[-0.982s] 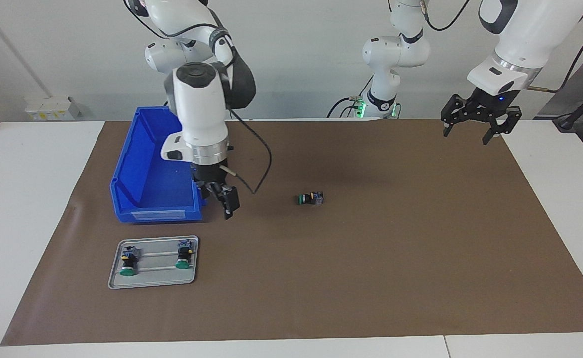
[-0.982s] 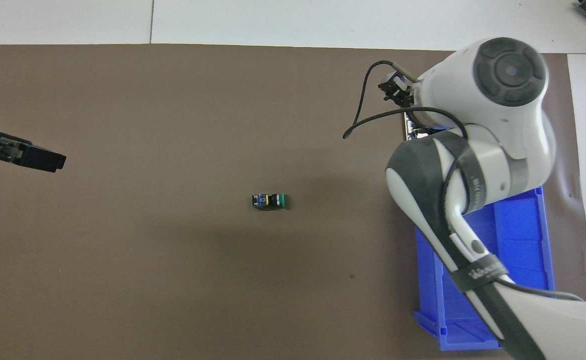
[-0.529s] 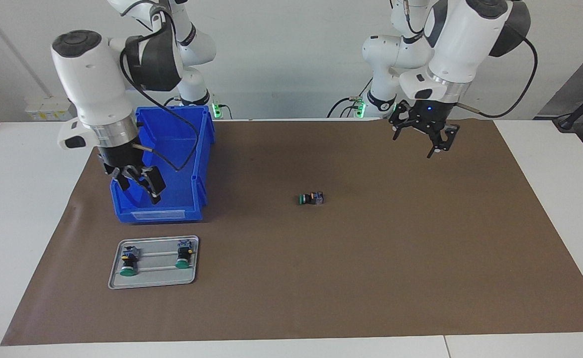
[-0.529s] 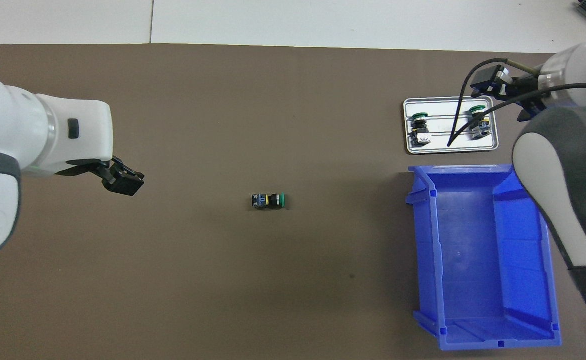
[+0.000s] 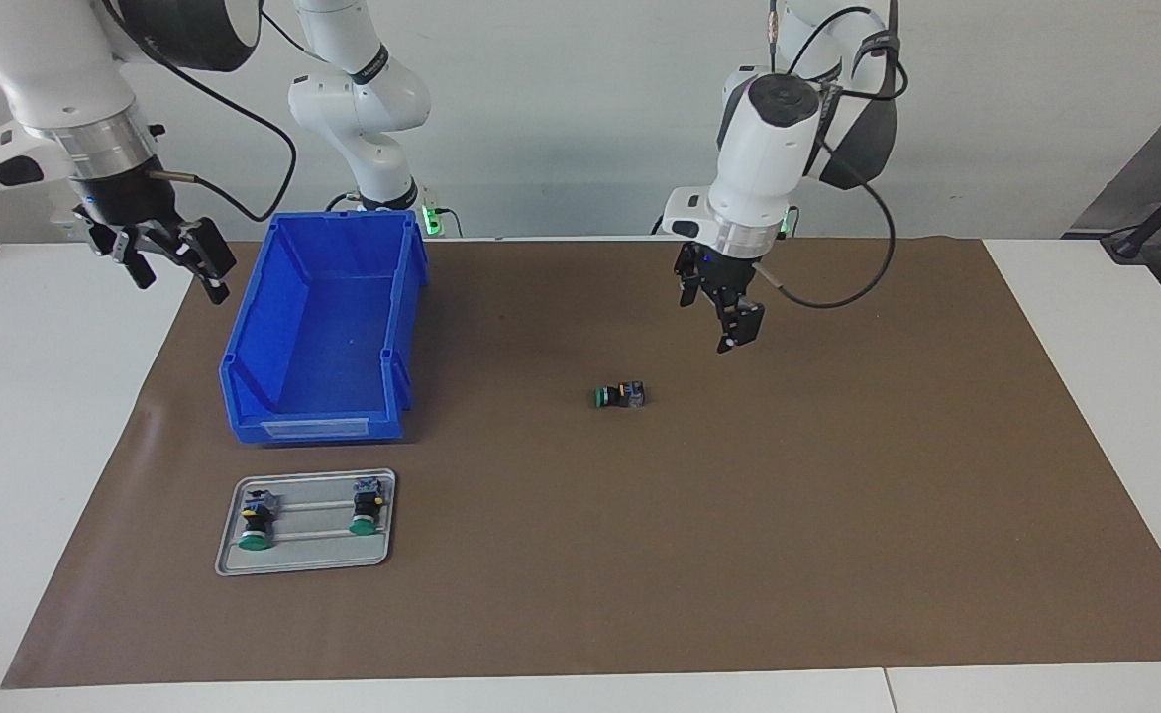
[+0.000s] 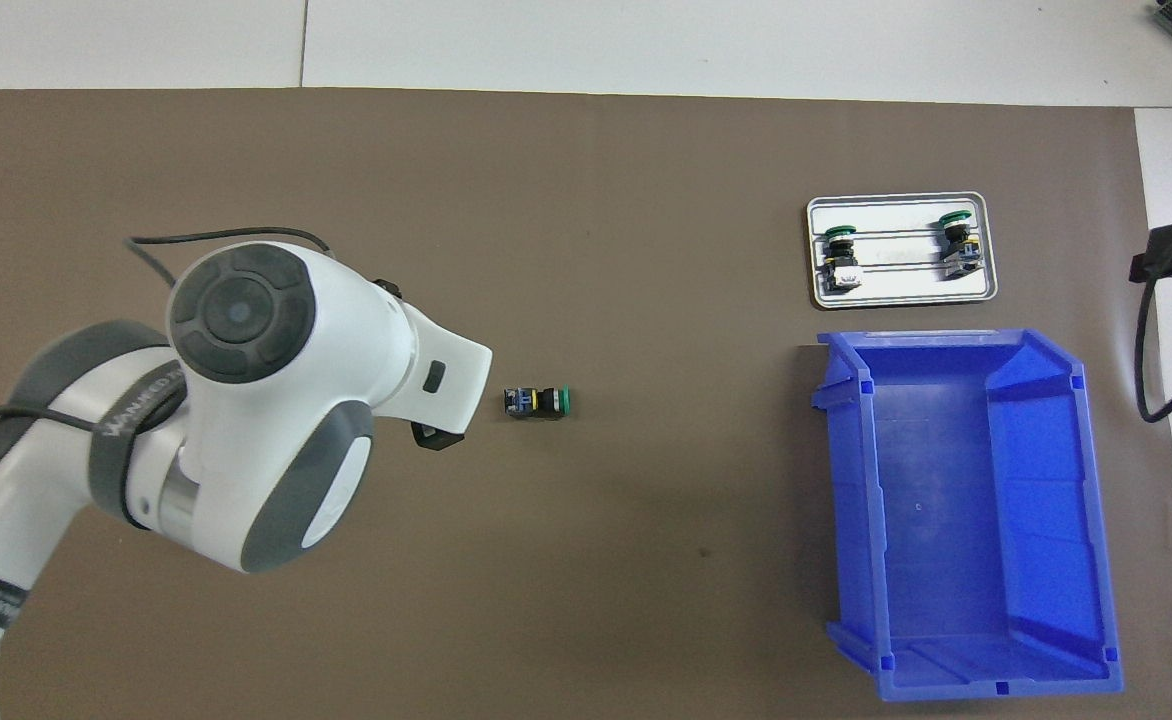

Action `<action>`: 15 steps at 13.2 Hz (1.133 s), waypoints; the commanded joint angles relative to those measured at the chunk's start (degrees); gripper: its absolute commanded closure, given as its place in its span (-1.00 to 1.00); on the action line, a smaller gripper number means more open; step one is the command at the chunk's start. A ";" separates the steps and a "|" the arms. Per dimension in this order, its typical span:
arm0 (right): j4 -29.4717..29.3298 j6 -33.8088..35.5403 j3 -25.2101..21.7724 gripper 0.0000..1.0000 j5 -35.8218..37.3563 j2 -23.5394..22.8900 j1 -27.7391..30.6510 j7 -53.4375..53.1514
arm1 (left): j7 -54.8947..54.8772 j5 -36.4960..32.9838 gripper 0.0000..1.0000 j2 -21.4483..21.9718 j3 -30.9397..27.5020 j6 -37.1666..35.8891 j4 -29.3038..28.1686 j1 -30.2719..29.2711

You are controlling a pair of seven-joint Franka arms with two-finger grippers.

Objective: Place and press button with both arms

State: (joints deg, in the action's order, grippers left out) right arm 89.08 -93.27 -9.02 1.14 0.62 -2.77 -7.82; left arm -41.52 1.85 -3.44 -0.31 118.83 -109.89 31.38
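From the facing view, we see the button lying on its side mid-mat, and our left gripper hangs spread above the mat near it. Our right gripper, spread too, waits beside the blue bin.

Overhead, the left arm covers its gripper; we judge the pickup comes next: descend, straddle the button.

A: Non-task stuff? Blue plastic bin, open top, on the brown mat, toward the right arm's end.
B: Grey metal tray too, just beside the bin, farther from the robots.
A: Contents?
B: Two green-capped push-buttons lying on two thin rails, apart. White tabletop around the mat.
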 commanded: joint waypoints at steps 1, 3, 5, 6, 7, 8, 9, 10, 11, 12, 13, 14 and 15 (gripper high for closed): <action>1.10 4.67 0.41 -1.00 -0.08 1.57 0.31 2.63 | -3.39 0.00 -1.00 0.72 -1.28 11.39 -8.65 5.95; 1.27 5.73 0.41 -1.00 -0.08 2.45 0.31 4.99 | -3.40 -0.87 -1.00 -3.56 -1.19 12.74 -7.11 6.85; 3.63 5.39 0.58 -1.00 -0.08 3.59 -0.39 5.28 | -3.13 -0.97 -1.00 -10.41 -1.45 12.57 -1.66 8.96; 3.56 5.04 0.76 -1.00 -0.08 3.60 -0.39 5.36 | -3.04 -0.97 -1.00 -12.79 -1.45 12.57 0.53 9.14; 3.47 4.77 0.84 -1.00 0.09 3.42 -0.39 5.45 | -2.87 -0.97 -1.00 -15.08 -1.45 12.48 2.30 9.57; 3.47 4.77 1.02 -1.00 0.18 3.42 -0.39 5.71 | -2.78 -0.97 -1.00 -16.15 -1.45 12.65 2.49 9.67; 3.47 4.86 1.11 -1.00 0.36 3.42 -0.48 5.97 | -2.34 -0.97 -1.00 -17.03 -1.45 12.74 2.49 9.67; 3.47 4.77 1.11 -1.00 0.97 3.42 -1.35 5.97 | -1.73 -0.97 -0.99 -17.73 -1.45 13.44 2.49 9.67; 3.55 4.77 1.11 -1.00 2.28 3.51 -2.67 5.80 | -1.20 -0.97 -0.99 -18.61 -1.37 14.49 2.49 9.67; 3.90 4.77 1.20 -1.00 2.38 3.68 -2.94 5.45 | -0.94 -0.97 -0.99 -18.88 -1.36 15.46 2.40 9.67; 4.43 4.77 1.20 -1.00 2.38 3.86 -3.03 5.19 | -0.93 -1.06 -0.99 -19.14 -1.36 15.55 2.23 9.67; 4.78 4.68 1.20 -1.00 2.29 3.86 -3.03 4.92 | -0.93 -1.23 -0.99 -19.23 -1.36 15.56 2.05 9.67; 4.87 4.42 1.20 -1.00 2.29 3.95 -3.03 4.92 | -0.93 -1.23 -0.98 -19.23 -1.28 15.56 1.88 9.67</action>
State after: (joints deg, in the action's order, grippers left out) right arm 91.30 -87.65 -8.02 2.46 2.61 -5.96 -2.96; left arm -43.56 1.64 -22.20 -0.83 133.50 -108.38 40.14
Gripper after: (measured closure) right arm 0.000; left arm 0.004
